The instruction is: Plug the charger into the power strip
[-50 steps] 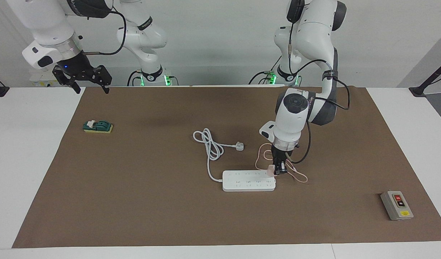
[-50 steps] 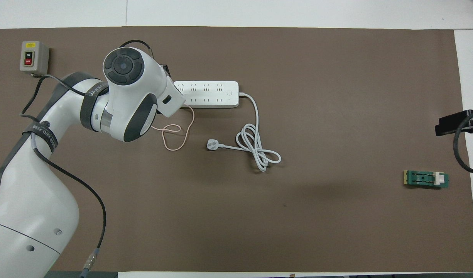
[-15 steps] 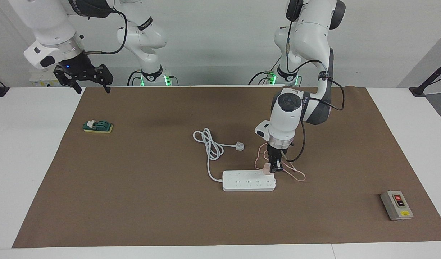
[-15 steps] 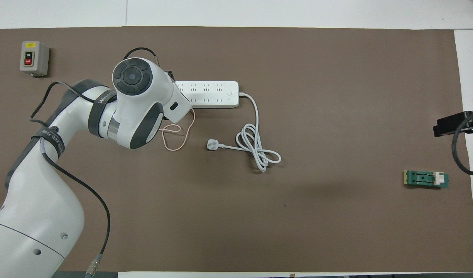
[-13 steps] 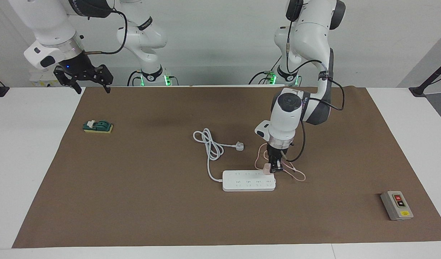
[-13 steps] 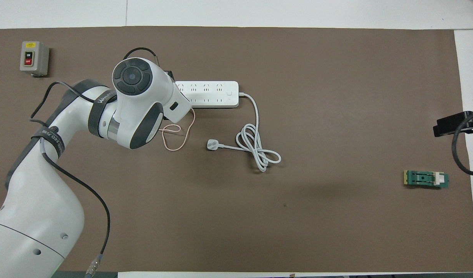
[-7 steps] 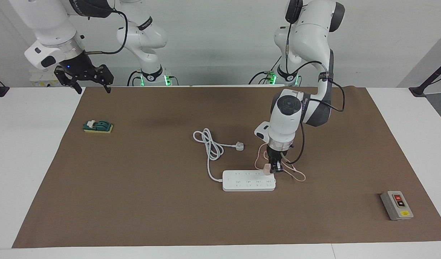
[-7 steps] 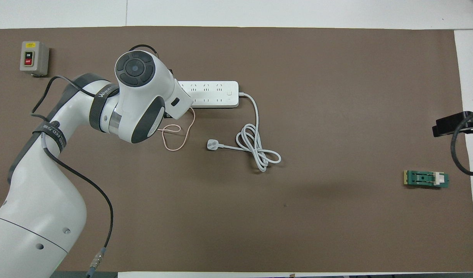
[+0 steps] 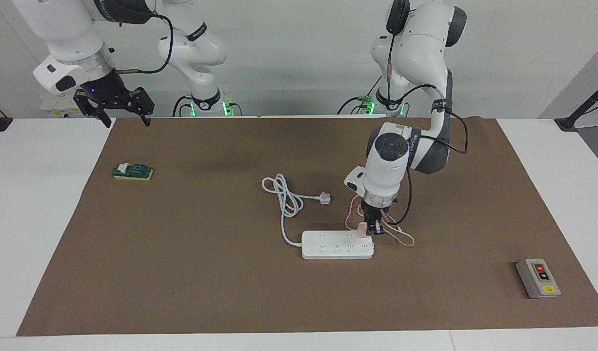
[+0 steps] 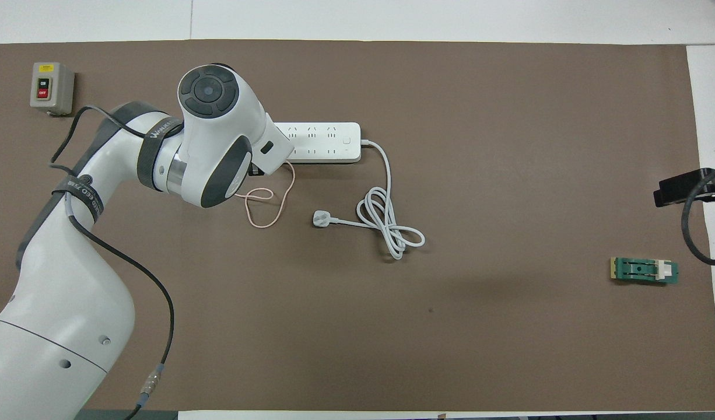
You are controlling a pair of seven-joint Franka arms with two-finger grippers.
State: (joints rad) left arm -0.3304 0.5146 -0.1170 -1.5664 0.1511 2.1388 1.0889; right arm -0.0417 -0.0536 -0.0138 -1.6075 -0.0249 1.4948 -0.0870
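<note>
Charger down at the end socket of the strip, left gripper clamped on it.

The pink charger (image 9: 361, 229) sits right at the power strip (image 9: 337, 245), on the strip's end toward the left arm, at the edge nearer the robots; whether its prongs are in, I can't tell. The left gripper (image 9: 372, 229) is closed tight on the charger, pointing straight down. The thin pink cable (image 10: 268, 201) loops on the brown mat (image 9: 230, 282) just beside it, nearer the robots. The white plug (image 9: 324, 198) and its coiled cord lie nearer the robots too. Grey button box (image 9: 538, 278) sits well apart, and the green block (image 9: 132, 171) toward the right arm's end. The right gripper (image 9: 122, 118) waits, fingers spread, by the mat's edge.
</note>
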